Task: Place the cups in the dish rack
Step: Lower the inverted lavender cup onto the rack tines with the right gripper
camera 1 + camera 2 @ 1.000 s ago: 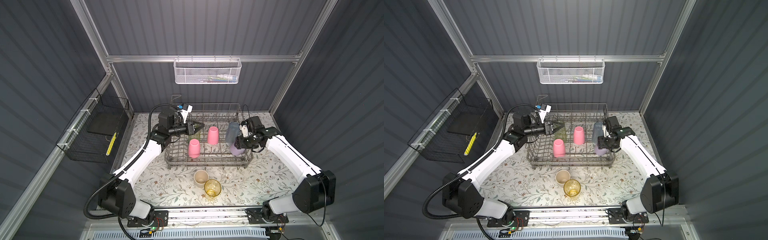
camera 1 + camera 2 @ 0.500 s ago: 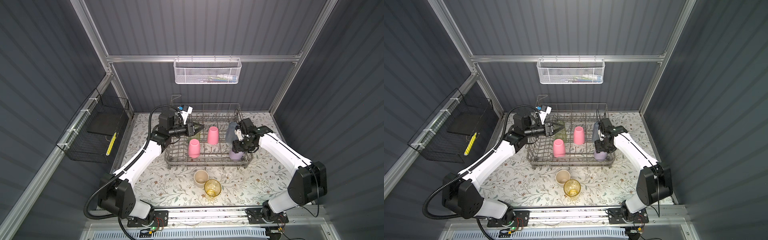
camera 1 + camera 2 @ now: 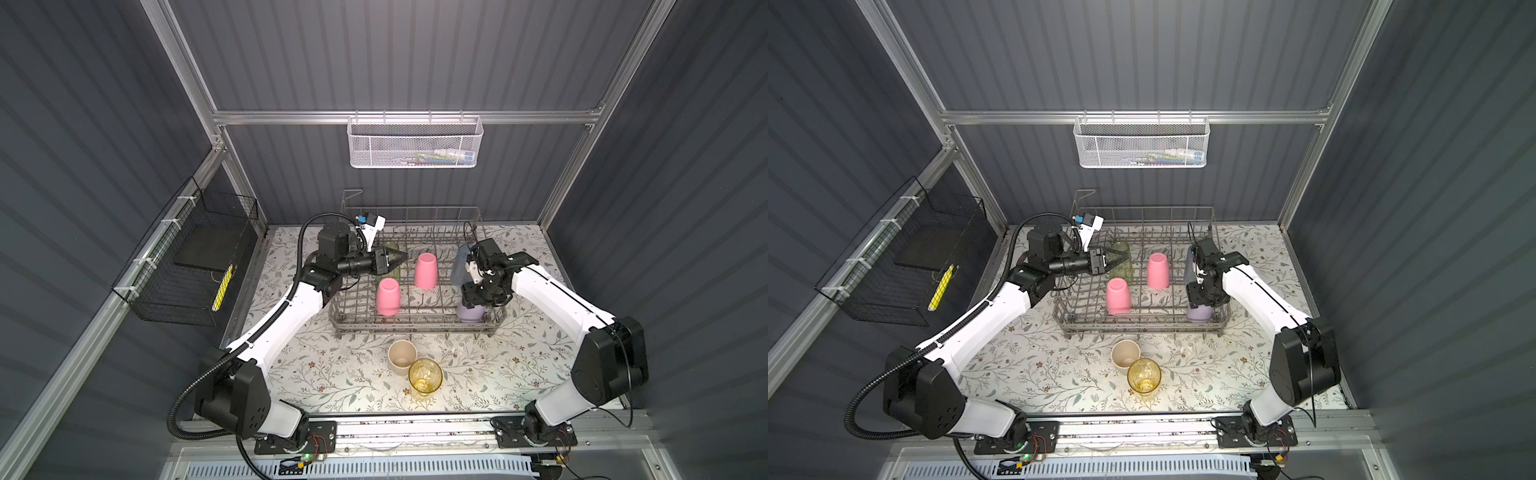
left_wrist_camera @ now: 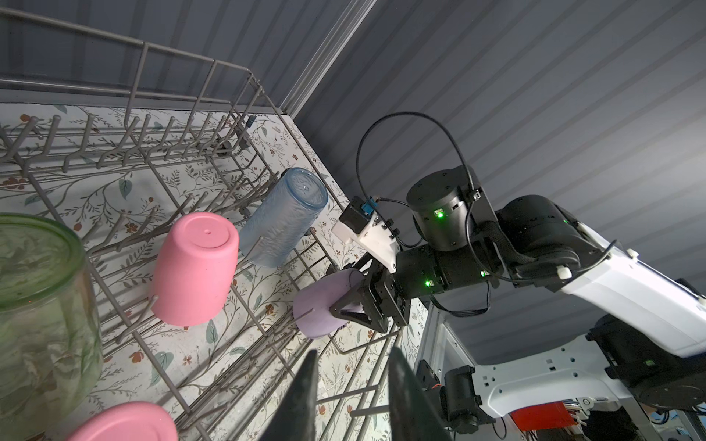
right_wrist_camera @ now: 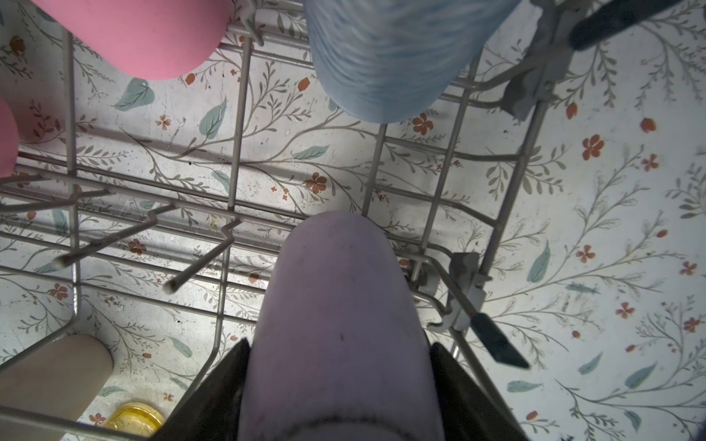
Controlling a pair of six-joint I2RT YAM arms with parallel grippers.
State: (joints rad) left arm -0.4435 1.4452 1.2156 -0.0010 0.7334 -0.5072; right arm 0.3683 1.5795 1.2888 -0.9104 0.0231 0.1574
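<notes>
Setting the lilac cup (image 5: 336, 290) into the dish rack (image 3: 419, 322) is the step in hand. The right gripper (image 5: 338, 355) has the cup clamped between its two dark fingers (image 5: 229, 382), which press on opposite sides of the wall, and holds it mouth-down in the rack's near right corner. In a top view the cup sits low among the wires. Whether its rim rests on the rack floor cannot be told, since the gripper covers much of it.

The left gripper (image 4: 351, 366) hangs over the far left part of the rack, just beside the see-through green cup (image 4: 42, 305). Its jaws stand partly apart with nothing between them.

Four other cups stand inverted in the rack:
- the green one at far left;
- two pink cups (image 3: 426, 270) (image 3: 387, 296) toward the middle;
- the grey-blue cup (image 4: 284, 217), tilted against the tines at far right, just behind the right gripper.

Two cups wait outside, upright on the floral mat in front of the rack: the beige cup (image 3: 402, 357) and the amber cup (image 3: 424, 374), touching or nearly so.

By my reading the task is well past halfway. The next move calls for the right jaws to open and the arm to lift straight up, clear of the tines and the leaning grey-blue cup. After that, one arm needs to reach for the beige or amber cup. Both stand mouth-up, so each needs turning over before it goes in.
</notes>
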